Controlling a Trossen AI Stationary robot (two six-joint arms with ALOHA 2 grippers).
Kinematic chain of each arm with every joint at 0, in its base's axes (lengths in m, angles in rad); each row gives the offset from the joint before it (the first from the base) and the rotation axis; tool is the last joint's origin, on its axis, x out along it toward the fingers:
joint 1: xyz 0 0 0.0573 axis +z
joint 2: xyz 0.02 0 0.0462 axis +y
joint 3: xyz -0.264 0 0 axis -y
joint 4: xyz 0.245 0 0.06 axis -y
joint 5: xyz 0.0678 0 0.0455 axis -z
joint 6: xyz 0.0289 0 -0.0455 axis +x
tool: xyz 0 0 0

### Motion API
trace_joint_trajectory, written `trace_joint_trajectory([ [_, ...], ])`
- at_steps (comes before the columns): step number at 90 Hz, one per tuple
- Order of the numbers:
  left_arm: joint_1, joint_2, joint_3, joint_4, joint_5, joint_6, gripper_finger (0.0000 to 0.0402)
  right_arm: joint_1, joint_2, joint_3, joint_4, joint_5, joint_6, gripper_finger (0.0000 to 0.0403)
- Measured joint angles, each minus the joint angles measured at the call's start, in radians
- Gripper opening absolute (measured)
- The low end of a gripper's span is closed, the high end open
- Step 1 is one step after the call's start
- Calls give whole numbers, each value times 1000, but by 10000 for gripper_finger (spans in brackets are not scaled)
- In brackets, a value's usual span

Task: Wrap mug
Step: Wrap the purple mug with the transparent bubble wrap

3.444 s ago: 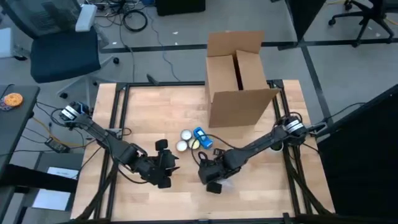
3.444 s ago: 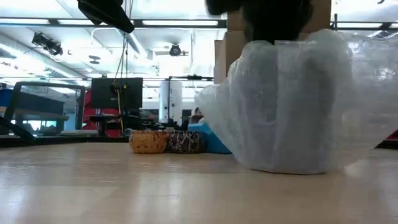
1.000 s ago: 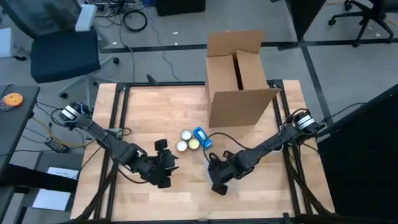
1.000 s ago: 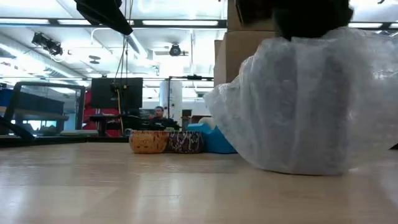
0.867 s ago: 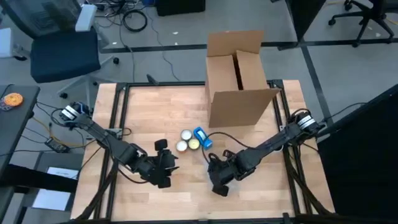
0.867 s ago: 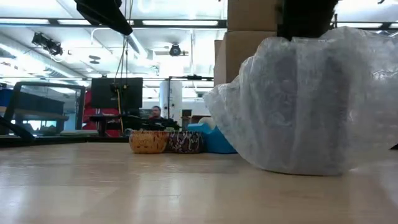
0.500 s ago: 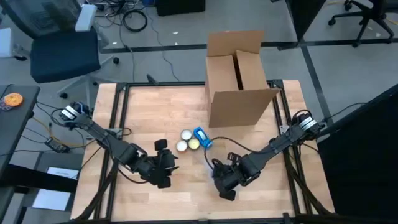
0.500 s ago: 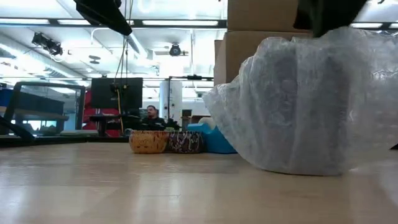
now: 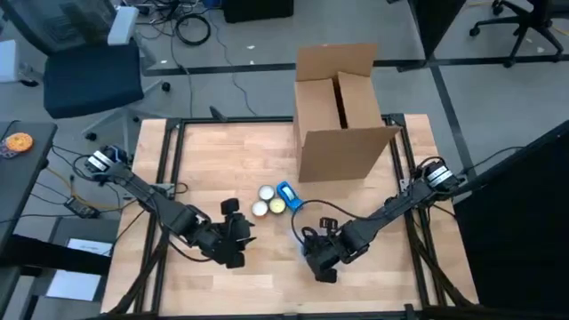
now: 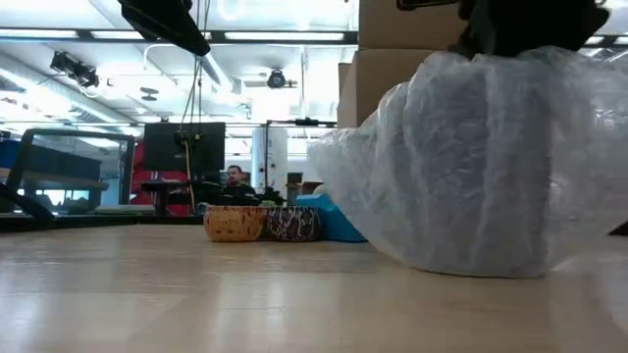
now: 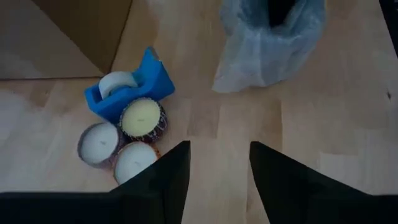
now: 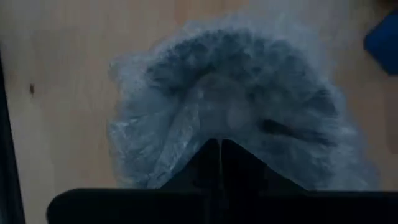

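Two right gripper [image 12: 221,144] fingers are pressed together, pinching the bubble wrap [image 12: 236,106] bundled over the mug, low and centre-right in the high view. Left gripper [image 11: 219,163] fingers stand apart, empty, at lower left. Three candles [image 11: 121,140] and a blue tape dispenser [image 11: 134,84] sit mid-counter [image 9: 222,160], before the cardboard box [image 9: 342,116].
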State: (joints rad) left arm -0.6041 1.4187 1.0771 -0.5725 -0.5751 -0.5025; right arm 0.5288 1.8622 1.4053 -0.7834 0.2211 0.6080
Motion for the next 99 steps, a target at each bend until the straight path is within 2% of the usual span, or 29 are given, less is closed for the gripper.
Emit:
trace_joint_trajectory([
  [24,1,20,-2,56,-54,8,153,-69,3,-1,69,-20,-95,0],
  [52,2,66,-2,113,-46,25,153,-111,75,1,108,-131,-143,0],
  [73,28,173,-2,193,20,75,153,-114,83,0,107,-130,-141,0],
  [86,54,253,-2,248,85,118,153,-113,85,-1,128,-77,-139,0],
  [99,71,305,-2,287,117,136,153,-123,85,-2,157,-76,-141,0],
])
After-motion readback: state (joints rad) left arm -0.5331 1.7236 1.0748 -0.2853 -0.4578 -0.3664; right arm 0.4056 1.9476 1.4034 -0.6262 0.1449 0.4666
